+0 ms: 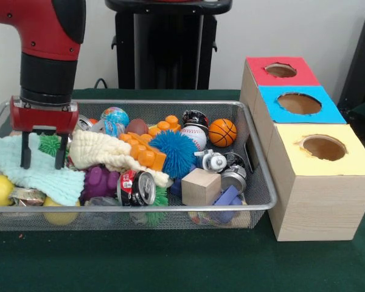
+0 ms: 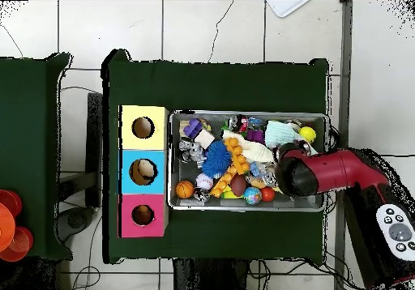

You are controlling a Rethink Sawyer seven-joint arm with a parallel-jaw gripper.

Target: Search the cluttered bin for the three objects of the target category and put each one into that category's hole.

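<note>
No word, brand, number or sign could be read. The black and red can point(image 1: 137, 187), lying on its side in the mesh bin point(image 1: 263, 201) off to one side of the open jaws and lower in the front view, carried printing, but it was too small to make out. The baseball point(image 1: 194, 136), farther off on that same side, showed only red stitching. The three-holed box point(image 1: 309, 143) bore plain colour panels without lettering
</note>
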